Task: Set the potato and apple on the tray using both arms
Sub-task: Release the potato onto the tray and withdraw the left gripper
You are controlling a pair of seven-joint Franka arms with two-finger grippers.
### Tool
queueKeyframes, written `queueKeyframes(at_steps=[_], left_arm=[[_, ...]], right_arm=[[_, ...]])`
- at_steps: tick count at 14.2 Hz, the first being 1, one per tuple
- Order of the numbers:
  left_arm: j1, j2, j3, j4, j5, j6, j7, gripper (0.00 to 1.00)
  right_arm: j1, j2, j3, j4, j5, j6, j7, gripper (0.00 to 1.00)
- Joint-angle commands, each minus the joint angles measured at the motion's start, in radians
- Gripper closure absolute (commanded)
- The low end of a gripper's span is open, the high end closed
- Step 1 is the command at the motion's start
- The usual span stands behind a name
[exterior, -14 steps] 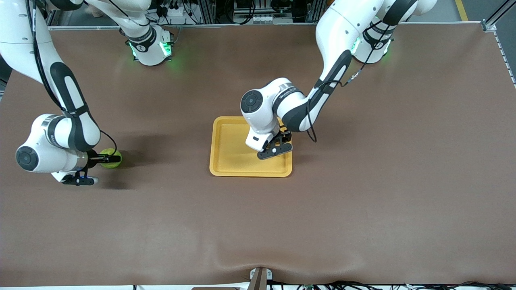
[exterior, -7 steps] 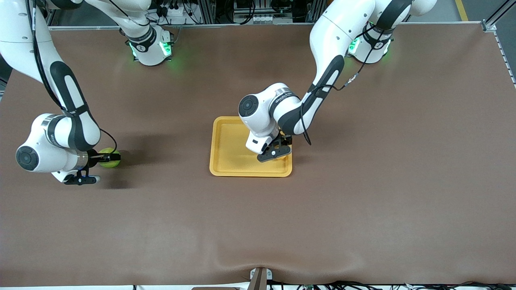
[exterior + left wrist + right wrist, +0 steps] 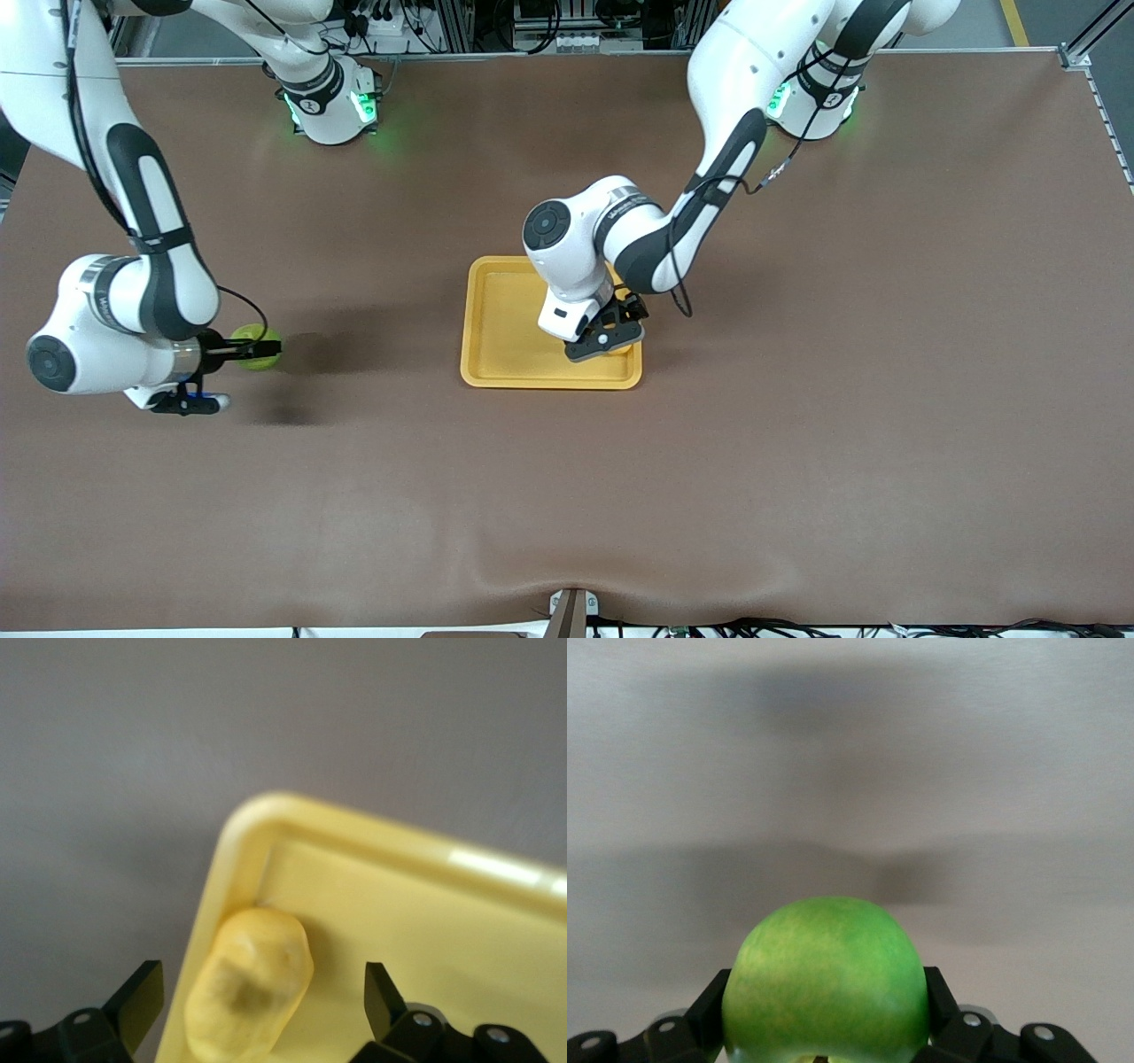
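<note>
The pale yellow potato [image 3: 252, 988] lies in the yellow-orange tray [image 3: 505, 328], in the corner [image 3: 257, 828] nearer the front camera and toward the left arm's end. My left gripper [image 3: 611, 332] hangs low over it, open [image 3: 263, 992], with a gap between each finger and the potato. In the front view the left hand hides the potato. The green apple [image 3: 264, 346] is toward the right arm's end of the table. My right gripper [image 3: 251, 351] is shut on the apple [image 3: 824, 974], one black finger [image 3: 713, 1005] on each side. The apple's shadow lies apart from it on the table.
Brown table mat [image 3: 797, 399] surrounds the tray on all sides. The arms' bases [image 3: 332, 106] stand along the table's edge farthest from the front camera. A wide stretch of mat separates the apple from the tray.
The left gripper has opened and let go of the potato in the tray. The right gripper has shut on the apple and shifted it slightly toward the tray.
</note>
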Motion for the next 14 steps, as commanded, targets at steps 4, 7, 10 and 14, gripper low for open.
queueKeyframes(at_steps=[4, 7, 10, 14], left_arm=[[0.152, -0.165, -0.011, -0.048, -0.031, -0.17, 0.175, 0.0], [0.278, -0.261, -0.013, -0.103, -0.102, -0.204, 0.335, 0.0], [0.388, -0.31, -0.013, -0.135, -0.125, -0.209, 0.427, 0.0], [0.477, -0.384, -0.014, -0.159, -0.165, -0.25, 0.551, 0.0]], right_arm=[[0.241, -0.072, -0.003, -0.007, 0.013, -0.041, 0.365, 1.0], [0.343, -0.066, -0.003, 0.026, 0.039, -0.039, 0.515, 1.0], [0.426, -0.052, -0.003, 0.069, 0.049, -0.035, 0.615, 1.0], [0.506, -0.007, -0.005, 0.12, 0.175, -0.007, 0.674, 1.0]])
